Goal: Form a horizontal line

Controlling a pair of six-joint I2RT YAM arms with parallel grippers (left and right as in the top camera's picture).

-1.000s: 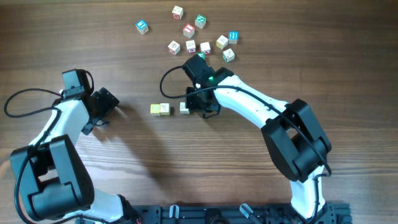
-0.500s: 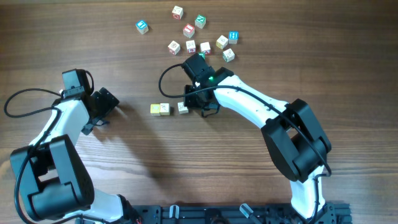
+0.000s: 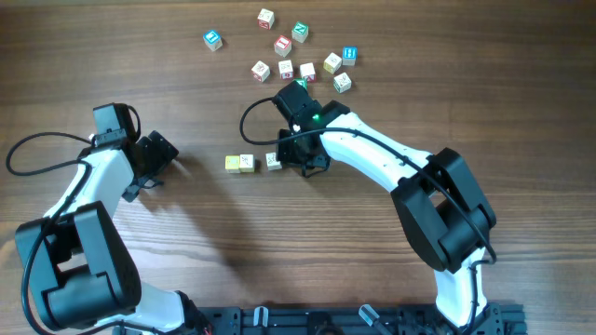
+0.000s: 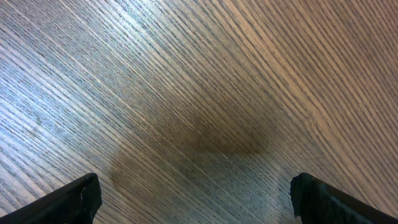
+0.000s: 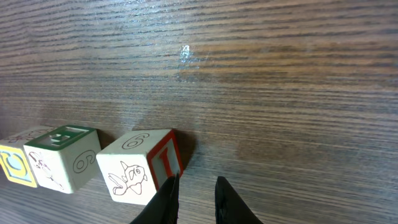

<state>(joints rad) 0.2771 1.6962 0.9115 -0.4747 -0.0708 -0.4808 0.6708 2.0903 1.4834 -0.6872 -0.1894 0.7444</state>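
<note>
Three small wooden cubes lie in a left-to-right row at mid table: a yellowish cube [image 3: 232, 163], a cream cube [image 3: 246, 162] touching it, and a third cube [image 3: 273, 160] a small gap to the right. In the right wrist view they are the yellow cube [image 5: 15, 163], a green-topped cube [image 5: 62, 158] and a fish-drawing cube [image 5: 140, 165] with a red side face. My right gripper [image 5: 196, 183] [image 3: 291, 160] is almost shut and empty, with one fingertip against that red face. My left gripper [image 3: 160, 172] [image 4: 196, 193] is wide open over bare wood at the left.
Several loose cubes are scattered at the back of the table, among them a red-faced cube [image 3: 283, 44], a green-faced cube [image 3: 300, 32] and blue-faced cubes [image 3: 213, 39] [image 3: 350, 55]. The right arm's black cable [image 3: 251, 116] loops above the row.
The right gripper has narrowed and nudged the third cube a little to the left, closer to the other two. The left arm has not moved.
</note>
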